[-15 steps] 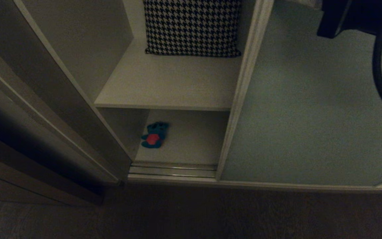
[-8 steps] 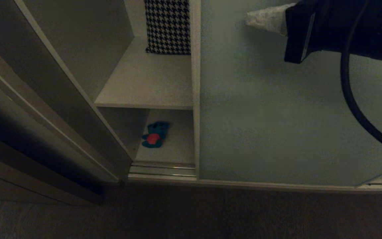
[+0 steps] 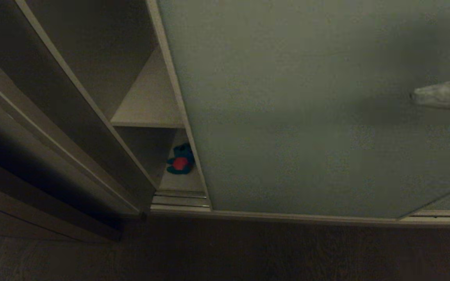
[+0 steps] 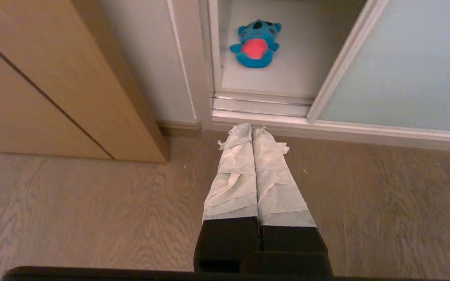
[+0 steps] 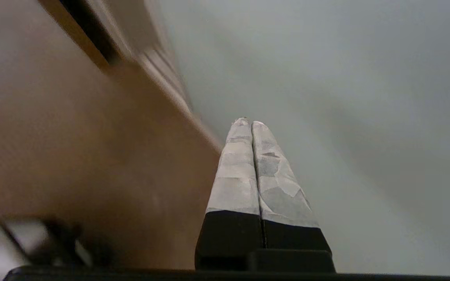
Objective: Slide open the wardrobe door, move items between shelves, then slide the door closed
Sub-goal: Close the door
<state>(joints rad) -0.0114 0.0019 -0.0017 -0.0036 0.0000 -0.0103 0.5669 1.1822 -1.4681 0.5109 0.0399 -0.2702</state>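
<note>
One narrow gap remains at nine o'clock of the sliding wardrobe door (image 3: 307, 117), and your right gripper (image 3: 413, 96), jaws together at three o'clock, may slip off the flat panel, leaving the teal-blue bear (image 3: 180, 160) on the lower shelf (image 3: 178, 181) exposed.

Wood-grain plank flooring (image 4: 72, 218) runs up to the wardrobe's pale bottom track (image 4: 260, 105). To the left stand brown wooden panels (image 4: 33, 89) with a dark seam across them. The light in the head view is dim, perhaps from a single room lamp.
</note>
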